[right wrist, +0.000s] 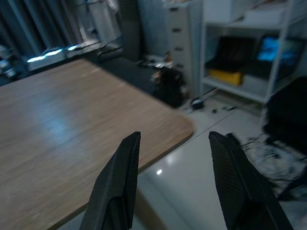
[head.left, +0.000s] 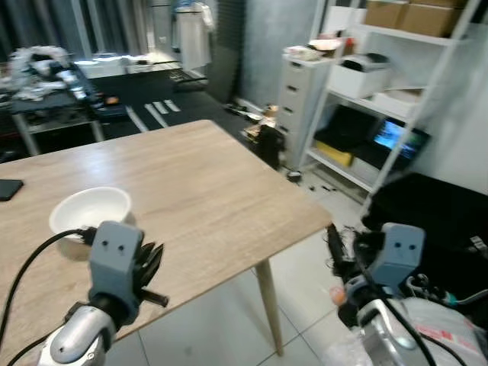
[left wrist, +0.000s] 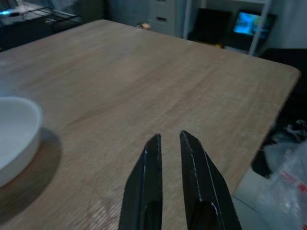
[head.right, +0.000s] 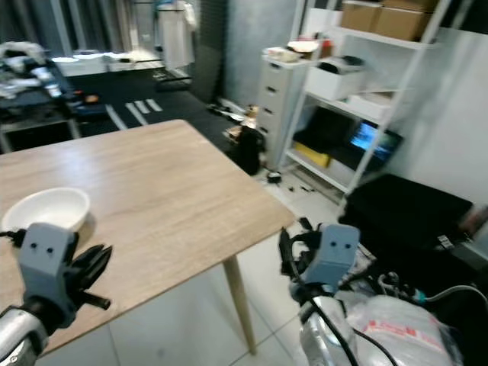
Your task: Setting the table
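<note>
Judging from the layout, placement appears finished: a white bowl (head.left: 90,210) rests on the desk (head.left: 198,191) at nine o'clock. The left gripper (left wrist: 169,141) is nearly clenched, empty; the right gripper (right wrist: 172,143) is spread beyond the desk edge. Another item must be fetched.

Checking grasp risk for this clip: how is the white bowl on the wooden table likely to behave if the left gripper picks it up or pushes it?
The white bowl looks rigid and glossy, so thin fingers may slip on its rim. It sits wide and low on the table, so a push should slide rather than tip it. It looks like ceramic or hard plastic; if ceramic, a drop could break it.
</note>
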